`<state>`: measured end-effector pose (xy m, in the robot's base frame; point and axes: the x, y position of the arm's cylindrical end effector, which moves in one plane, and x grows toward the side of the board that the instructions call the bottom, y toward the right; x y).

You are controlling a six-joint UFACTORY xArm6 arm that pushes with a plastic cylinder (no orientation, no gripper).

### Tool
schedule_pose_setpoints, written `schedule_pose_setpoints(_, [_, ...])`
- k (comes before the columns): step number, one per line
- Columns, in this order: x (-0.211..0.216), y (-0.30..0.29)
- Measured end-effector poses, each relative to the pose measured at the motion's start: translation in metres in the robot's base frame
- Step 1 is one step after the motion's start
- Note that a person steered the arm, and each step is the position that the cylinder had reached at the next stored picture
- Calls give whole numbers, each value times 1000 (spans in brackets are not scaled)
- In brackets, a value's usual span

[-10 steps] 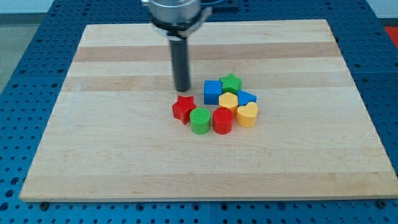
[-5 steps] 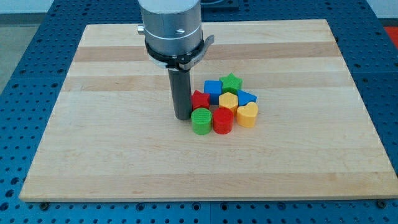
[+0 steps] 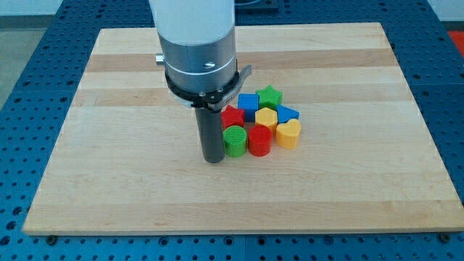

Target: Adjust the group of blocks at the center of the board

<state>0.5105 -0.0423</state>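
Partly hidden red star block [image 3: 233, 115], my tip [image 3: 214, 159] beside

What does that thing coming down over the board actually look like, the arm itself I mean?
It is a fat cylinder, white higher up and silver-grey metal lower down, with a dark band and a small bracket at its base. From that hangs a straight dark rod, and my tip is its blunt lower end, just left of the green cylinder. A small marking shows on the metal.

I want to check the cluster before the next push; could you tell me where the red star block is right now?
The red star sits on the view's left edge of the central cluster, just above the green cylinder and left of the blue cube, partly hidden behind my rod.
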Motion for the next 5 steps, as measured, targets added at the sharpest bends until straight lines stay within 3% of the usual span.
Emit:
schedule_pose_setpoints(3, [0,24])
schedule_pose_setpoints(4, [36,22])
schedule_pose_setpoints(5, [66,95])
